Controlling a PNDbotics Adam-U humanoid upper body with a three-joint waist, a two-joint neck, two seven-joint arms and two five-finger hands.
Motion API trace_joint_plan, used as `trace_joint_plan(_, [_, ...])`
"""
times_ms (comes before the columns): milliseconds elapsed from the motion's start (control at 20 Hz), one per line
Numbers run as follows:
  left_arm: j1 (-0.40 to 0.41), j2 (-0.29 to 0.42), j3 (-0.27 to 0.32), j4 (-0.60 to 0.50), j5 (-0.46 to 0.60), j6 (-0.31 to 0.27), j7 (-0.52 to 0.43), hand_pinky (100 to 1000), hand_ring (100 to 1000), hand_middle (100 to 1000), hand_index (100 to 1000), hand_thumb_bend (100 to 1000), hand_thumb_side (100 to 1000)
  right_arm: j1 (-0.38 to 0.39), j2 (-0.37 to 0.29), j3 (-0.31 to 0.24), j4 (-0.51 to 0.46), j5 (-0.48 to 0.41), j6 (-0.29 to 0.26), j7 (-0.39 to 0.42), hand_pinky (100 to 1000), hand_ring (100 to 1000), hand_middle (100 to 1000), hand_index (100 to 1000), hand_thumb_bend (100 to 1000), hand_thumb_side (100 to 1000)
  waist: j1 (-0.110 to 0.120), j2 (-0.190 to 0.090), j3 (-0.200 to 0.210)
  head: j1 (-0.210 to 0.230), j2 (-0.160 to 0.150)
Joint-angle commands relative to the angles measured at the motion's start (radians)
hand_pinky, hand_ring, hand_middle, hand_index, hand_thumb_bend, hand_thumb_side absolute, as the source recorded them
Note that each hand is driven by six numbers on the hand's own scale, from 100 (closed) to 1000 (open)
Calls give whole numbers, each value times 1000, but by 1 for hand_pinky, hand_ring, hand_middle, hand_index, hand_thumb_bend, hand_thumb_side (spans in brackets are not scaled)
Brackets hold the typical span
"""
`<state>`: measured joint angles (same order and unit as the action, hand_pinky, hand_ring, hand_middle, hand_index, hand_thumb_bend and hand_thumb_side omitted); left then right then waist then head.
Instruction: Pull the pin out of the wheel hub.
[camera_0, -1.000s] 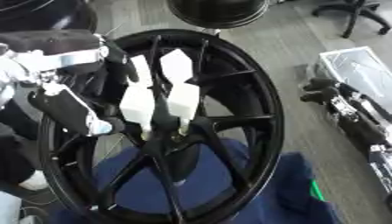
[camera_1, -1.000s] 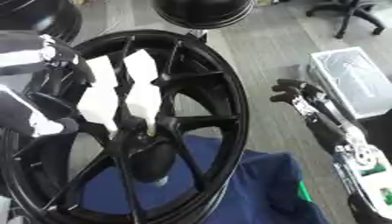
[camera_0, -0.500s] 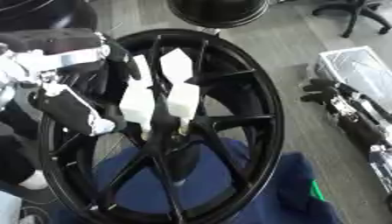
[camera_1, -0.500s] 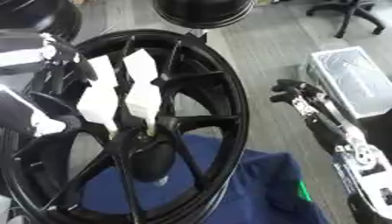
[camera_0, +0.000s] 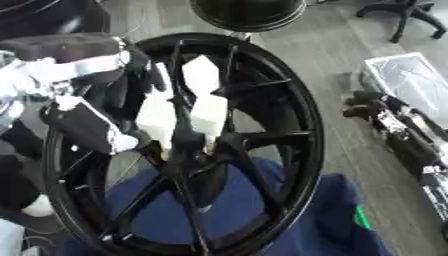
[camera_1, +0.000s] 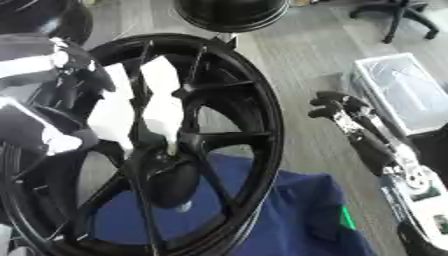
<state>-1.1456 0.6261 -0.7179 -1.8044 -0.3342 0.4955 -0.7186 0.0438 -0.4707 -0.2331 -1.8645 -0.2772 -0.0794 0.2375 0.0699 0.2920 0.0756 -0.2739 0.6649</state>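
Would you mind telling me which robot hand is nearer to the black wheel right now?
The left robot hand is nearer, reaching in among the spokes of the wheel. The right robot hand hangs off to the wheel's right, apart from the rim.

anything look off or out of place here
Nothing looks damaged or spilled. The black wheel stands tilted on a blue cloth, with white blocks wedged among its spokes near the hub.

No readable text, labels, numbers or brands for you anywhere in either view. The white patches (camera_0: 203, 95) between the wheel (camera_0: 289, 125) spokes are blank. The green mark (camera_0: 360, 217) on the blue cloth (camera_0: 332, 225) is too small to read. The white box (camera_1: 398, 90) at right shows no lettering.
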Motion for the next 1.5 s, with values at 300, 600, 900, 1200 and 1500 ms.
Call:
trace_joint_plan(300, [-17,-3,7,2,-2,121,-111,385,479,663,773,384,100,-7,-26,-4,-7,3,-1,3,978,769,763,838,100,643,-6,-13,-3,0,-8])
trace_joint_plan(600, [-15,-17,2,18,-26,98,-111,448,571,698,796,404,100,-9,-26,-3,-6,3,-1,5,978,769,764,838,100,643,-7,-11,-4,1,-10])
trace_joint_plan(900, [-13,-26,0,28,-34,93,-114,437,578,697,796,401,100,-11,-26,-2,-5,4,0,8,979,770,764,838,100,645,-8,-10,-3,2,-13])
trace_joint_plan(1200, [-9,-35,0,38,-39,95,-110,430,575,692,793,395,100,-13,-26,-1,-5,5,-1,11,979,770,764,839,100,645,-8,-8,-6,2,-9])
trace_joint_plan(1500, [-5,-41,0,54,-53,82,-102,476,603,702,796,401,100,-14,-25,0,-5,6,-1,13,979,770,765,839,100,646,-9,-7,-7,2,-10])
